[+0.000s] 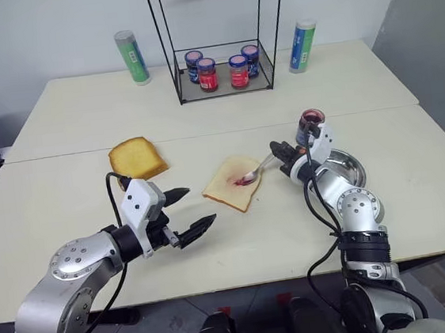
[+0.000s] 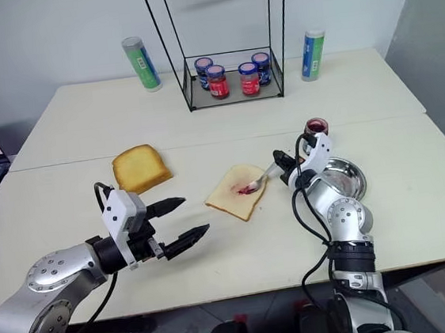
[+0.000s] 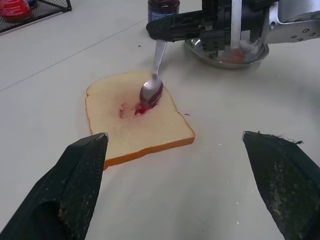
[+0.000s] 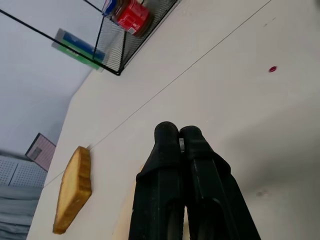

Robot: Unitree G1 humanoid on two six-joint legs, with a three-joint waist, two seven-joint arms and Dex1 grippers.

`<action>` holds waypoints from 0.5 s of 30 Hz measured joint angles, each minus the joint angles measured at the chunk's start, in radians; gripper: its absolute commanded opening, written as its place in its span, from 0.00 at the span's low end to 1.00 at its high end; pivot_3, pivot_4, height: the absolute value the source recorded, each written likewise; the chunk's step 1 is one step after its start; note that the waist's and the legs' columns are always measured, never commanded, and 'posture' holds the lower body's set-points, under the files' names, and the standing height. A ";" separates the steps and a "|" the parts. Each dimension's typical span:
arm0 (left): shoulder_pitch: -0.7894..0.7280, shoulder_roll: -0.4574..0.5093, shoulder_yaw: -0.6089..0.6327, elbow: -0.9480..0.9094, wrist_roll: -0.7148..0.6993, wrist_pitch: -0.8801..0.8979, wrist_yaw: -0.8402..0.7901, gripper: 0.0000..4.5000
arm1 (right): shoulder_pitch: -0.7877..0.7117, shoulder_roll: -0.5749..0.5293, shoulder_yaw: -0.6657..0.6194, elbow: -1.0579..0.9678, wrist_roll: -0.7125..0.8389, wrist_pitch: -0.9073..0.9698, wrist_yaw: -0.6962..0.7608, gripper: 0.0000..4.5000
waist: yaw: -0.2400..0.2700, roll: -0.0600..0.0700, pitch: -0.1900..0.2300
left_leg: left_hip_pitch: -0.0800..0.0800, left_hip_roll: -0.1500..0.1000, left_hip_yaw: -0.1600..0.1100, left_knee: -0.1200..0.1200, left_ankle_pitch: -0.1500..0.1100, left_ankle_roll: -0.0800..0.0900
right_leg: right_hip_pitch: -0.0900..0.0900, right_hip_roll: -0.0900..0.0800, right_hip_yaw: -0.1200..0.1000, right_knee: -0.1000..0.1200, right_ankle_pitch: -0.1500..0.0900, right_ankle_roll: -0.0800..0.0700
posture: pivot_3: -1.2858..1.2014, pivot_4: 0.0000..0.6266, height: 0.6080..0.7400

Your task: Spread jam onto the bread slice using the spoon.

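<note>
Jam [image 3: 142, 106] lies as a small dark red smear near the middle of the bread slice [image 1: 231, 183], under the bowl of the spoon [image 3: 151, 91]. The right gripper [image 1: 278, 153] has its two black fingers pressed together on the handle end of the spoon, and the spoon slopes from there down and to the left, so that its bowl touches the bread. The bread slice rests flat on the table [image 1: 67, 199], near the centre, between the two arms.

The left gripper [image 1: 187, 211] has its jaws wide apart and holds nothing; it hovers over the table just left of the bread slice, at the near side, with the fingertips pointing to the right.

Just right of the right gripper stands a round steel dish [image 1: 349, 171], and an open jam jar [image 1: 310, 124] is at its far side. A thicker golden toasted slice [image 1: 136, 159] lies to the left of the bread, well apart. At the far side of the table, a black wire rack [image 1: 222, 83] holds four jars, with one green tube [image 1: 131, 57] on the left and another tube [image 1: 302, 46] on the right.
</note>
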 measured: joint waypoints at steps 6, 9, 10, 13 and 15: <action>-0.002 0.000 -0.002 0.000 0.000 0.000 0.000 1.00 | -0.009 -0.002 -0.012 0.008 -0.008 -0.025 -0.003 0.02 | 0.002 0.000 0.000 | 0.000 0.000 0.000 0.000 0.000 0.000 | 0.000 0.000 0.000 0.000 0.000 0.000 | 0.52 0.24 1.00; -0.009 0.000 -0.009 0.000 0.000 0.000 0.000 1.00 | -0.016 0.006 -0.038 0.008 -0.001 -0.032 -0.013 0.02 | 0.002 0.000 0.000 | 0.000 0.000 0.000 0.000 0.000 0.000 | 0.000 0.000 0.000 0.000 0.000 0.000 | 0.52 0.24 1.00; -0.011 0.000 -0.011 0.000 0.000 0.000 0.000 1.00 | -0.022 0.015 -0.050 0.008 0.003 -0.033 -0.024 0.02 | 0.001 0.000 0.000 | 0.000 0.000 0.000 0.000 0.000 0.000 | 0.000 0.000 0.000 0.000 0.000 0.000 | 0.52 0.24 1.00; -0.014 -0.001 -0.012 0.000 0.000 0.000 0.001 1.00 | -0.036 0.023 -0.069 0.008 0.014 -0.034 -0.035 0.02 | 0.000 0.000 0.000 | 0.000 0.000 0.000 0.000 0.000 0.000 | 0.000 0.000 0.000 0.000 0.000 0.000 | 0.52 0.24 1.00; -0.019 -0.001 -0.013 0.000 0.000 0.000 0.001 1.00 | -0.044 0.031 -0.075 0.004 0.030 -0.032 -0.046 0.02 | 0.000 0.000 0.000 | 0.000 0.000 0.000 0.000 0.000 0.000 | 0.000 0.000 0.000 0.000 0.000 0.000 | 0.52 0.24 1.00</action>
